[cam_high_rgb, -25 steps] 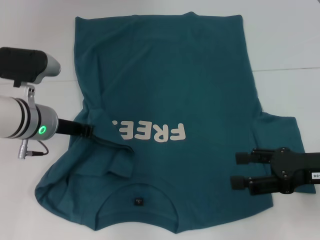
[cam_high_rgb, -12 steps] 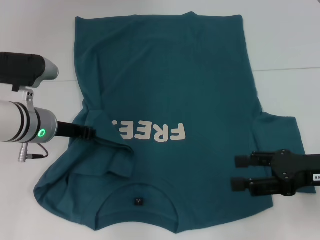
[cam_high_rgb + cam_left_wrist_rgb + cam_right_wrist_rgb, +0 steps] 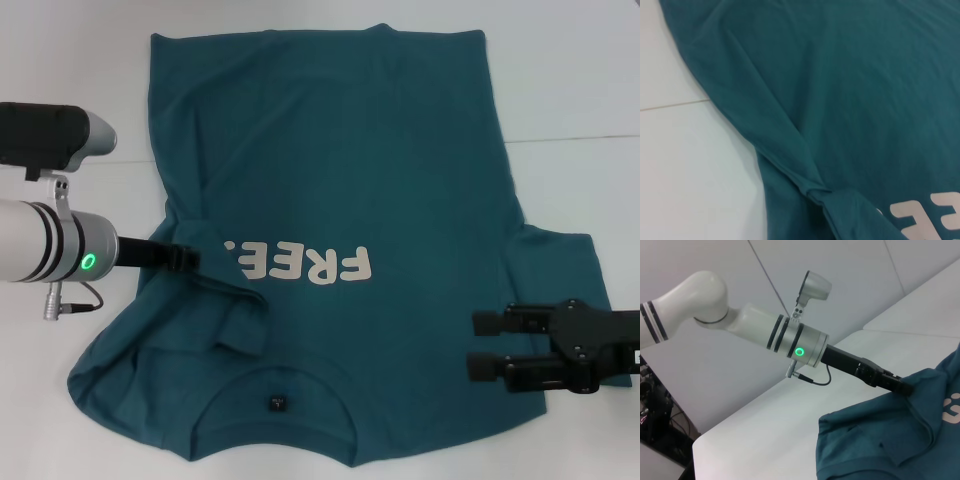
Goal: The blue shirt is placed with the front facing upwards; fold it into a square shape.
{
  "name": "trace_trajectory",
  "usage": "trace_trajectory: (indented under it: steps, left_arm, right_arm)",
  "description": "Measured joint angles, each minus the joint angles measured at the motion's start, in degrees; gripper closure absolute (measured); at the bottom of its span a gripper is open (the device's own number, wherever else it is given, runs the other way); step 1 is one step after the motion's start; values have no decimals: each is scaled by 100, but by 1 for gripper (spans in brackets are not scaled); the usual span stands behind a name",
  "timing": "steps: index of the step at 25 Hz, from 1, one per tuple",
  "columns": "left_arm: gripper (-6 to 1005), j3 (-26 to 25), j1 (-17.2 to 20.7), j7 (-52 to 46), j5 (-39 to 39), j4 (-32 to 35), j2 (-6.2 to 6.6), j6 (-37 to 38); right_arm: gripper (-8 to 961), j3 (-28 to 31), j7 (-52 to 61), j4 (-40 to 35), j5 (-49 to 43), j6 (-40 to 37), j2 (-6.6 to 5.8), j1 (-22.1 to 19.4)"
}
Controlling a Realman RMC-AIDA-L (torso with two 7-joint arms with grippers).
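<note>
The blue shirt (image 3: 340, 200) with partly open left hand (image 3: 192, 262) at its fold; right hand (image 3: 483, 345) parted above it

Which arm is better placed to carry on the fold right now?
Left, probably. The left gripper is at the bunched left-side fold of the blue shirt, its jaws partly open. The right gripper is open above the opposite sleeve, holding nothing.
</note>
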Motion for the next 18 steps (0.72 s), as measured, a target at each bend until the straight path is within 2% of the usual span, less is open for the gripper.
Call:
trace_trajectory:
  steps: [4, 17, 18]
  left_arm:
    - [616, 8, 13, 75, -95, -55, 0, -74]
    - [757, 6, 35, 486, -545, -119, 3, -248]
    - [798, 6, 27, 497, -544, -135, 9, -246]
  right_arm:
    - [131, 7, 12, -8, 2, 0, 2, -22]
    - [129, 8, 31, 3, -6, 5, 8, -59]
    - [129, 8, 31, 7, -5, 5, 9, -61]
